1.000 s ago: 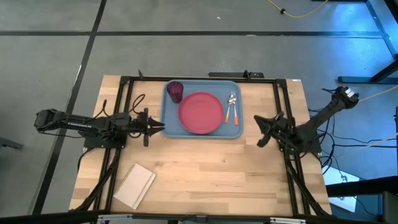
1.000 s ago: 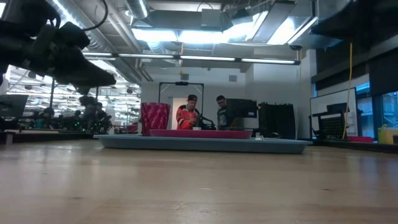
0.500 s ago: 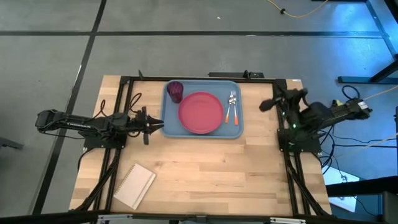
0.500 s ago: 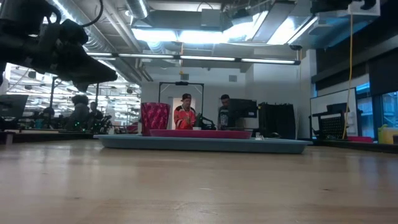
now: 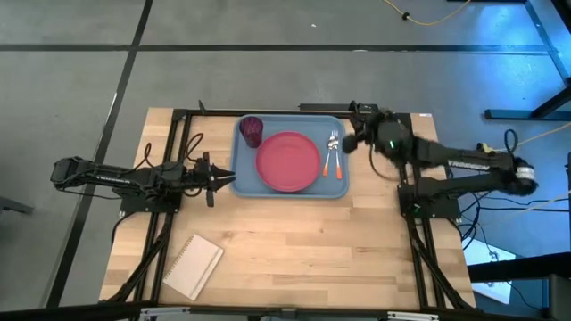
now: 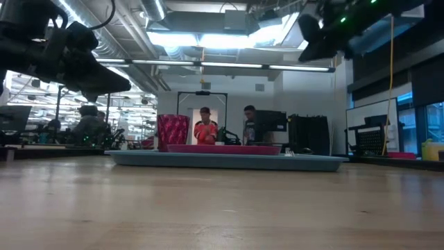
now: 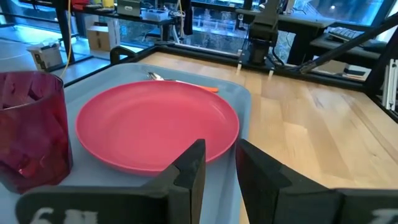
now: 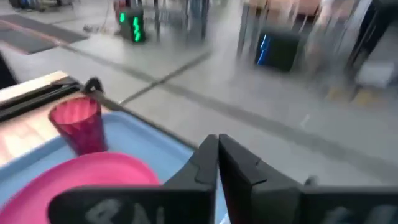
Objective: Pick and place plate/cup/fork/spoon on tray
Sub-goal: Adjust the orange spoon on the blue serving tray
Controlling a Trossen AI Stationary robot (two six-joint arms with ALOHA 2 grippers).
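Note:
The light blue tray (image 5: 245, 175) lies at the table's far middle. On it rest the pink-red plate (image 5: 288, 161), the dark red cup (image 5: 252, 130) standing at the far left corner, and the orange-handled fork and spoon (image 5: 333, 153) side by side along the right rim. My left gripper (image 5: 230, 181) hovers open at the tray's left rim, pointing at the plate (image 7: 155, 124), with nothing between its fingers. My right gripper (image 5: 351, 141) is shut and empty, raised just beyond the tray's far right corner, high in the low view (image 6: 312, 35).
A white notebook (image 5: 194, 265) lies near the table's front left corner. Black frame rails (image 5: 178, 134) run along the table's left, far and right sides. Bare wood fills the near half. People stand in the room behind the tray (image 6: 222, 161).
My right gripper has swung from the table's right side toward the far edge, then left toward the tray's far right corner, rising and turning about as it went; it stays shut. The tray and tableware have not moved.

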